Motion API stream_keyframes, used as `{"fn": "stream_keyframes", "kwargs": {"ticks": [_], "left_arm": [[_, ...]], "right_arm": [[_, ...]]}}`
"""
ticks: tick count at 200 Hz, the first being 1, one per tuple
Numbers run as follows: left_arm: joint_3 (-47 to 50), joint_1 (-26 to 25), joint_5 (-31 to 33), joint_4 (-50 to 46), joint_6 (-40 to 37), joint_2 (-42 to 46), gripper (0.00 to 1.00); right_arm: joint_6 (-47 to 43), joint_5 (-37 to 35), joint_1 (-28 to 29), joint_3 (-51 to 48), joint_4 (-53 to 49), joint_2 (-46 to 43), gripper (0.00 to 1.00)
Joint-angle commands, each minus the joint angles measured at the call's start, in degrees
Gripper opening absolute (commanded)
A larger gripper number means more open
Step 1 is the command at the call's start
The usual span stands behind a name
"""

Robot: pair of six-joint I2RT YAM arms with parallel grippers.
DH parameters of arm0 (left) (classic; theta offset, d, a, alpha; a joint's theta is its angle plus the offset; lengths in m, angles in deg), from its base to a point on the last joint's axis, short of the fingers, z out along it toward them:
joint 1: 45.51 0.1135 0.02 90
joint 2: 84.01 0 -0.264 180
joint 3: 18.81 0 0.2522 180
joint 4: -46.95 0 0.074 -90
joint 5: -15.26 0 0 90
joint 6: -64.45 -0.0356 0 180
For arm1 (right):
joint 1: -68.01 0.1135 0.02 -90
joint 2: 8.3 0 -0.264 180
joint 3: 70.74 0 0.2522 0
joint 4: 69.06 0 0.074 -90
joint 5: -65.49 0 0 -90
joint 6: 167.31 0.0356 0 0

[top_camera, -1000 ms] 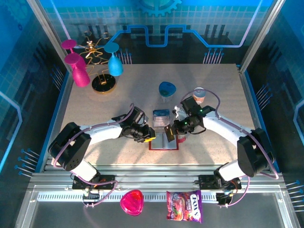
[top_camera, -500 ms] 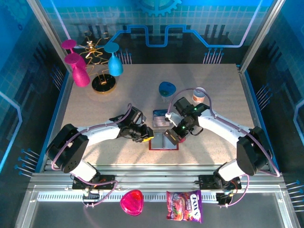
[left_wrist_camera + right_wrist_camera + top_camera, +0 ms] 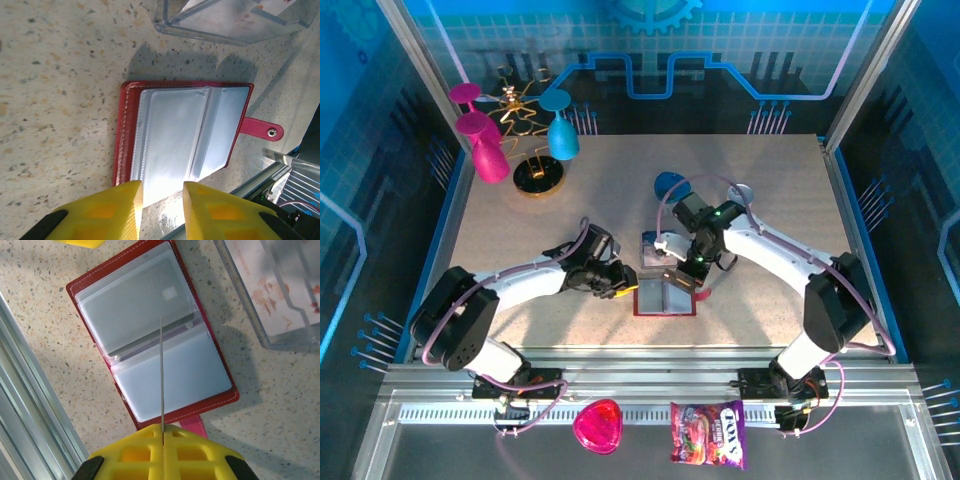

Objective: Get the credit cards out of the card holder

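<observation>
The card holder [image 3: 190, 370] is laid open and flat on the speckled table [image 3: 550, 230], near the front edge and between the two arms. It is made of dark red stitched stuff, with a small strap tab [image 3: 262, 130] on one side. Clear, shiny pockets are seen inside. Both pockets are empty. They look pale and smooth.

A thin card [image 3: 161, 370] is held up above the open holder, seen from its edge as a fine line. It is pinched tight in the right gripper [image 3: 162, 430]. The left gripper [image 3: 162, 200] is placed at the holder's left edge. Its yellow fingers [image 3: 107, 207] are kept a little apart, and nothing is held between them. Whether the holder is touched cannot be told.

A clear tray [image 3: 236, 285] with hard see-through walls is set just behind the holder. A pale card [image 3: 280, 285] with reddish marks is lying in it.

Farther back, a small blue dish [image 3: 670, 185] is partly covered by the right arm's cable. A gold stand [image 3: 538, 172] is kept at the back left, and two pink glasses [image 3: 485, 150] and a blue glass [image 3: 562, 135] are hung from it. A pink heart dish [image 3: 597, 425] and a candy bag [image 3: 708, 434] are placed by the arm bases.
</observation>
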Motion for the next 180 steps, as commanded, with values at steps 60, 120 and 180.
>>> {"fn": "stream_keyframes", "kwargs": {"ticks": [60,120,180], "left_arm": [[3.6,2.8,1.8,-1.0,0.0,5.9,0.29],[6.3,4.5,2.5,-1.6,0.7,9.9,0.3],[7.5,6.2,2.4,-2.0,0.4,11.6,0.3]], "right_arm": [[-12.3,-4.0,0.9,13.5,-9.0,8.7,0.0],[-17.0,-7.1,-0.1,26.6,-15.0,16.2,0.0],[-21.7,-6.9,-1.7,39.0,-20.3,22.4,0.0]]}}
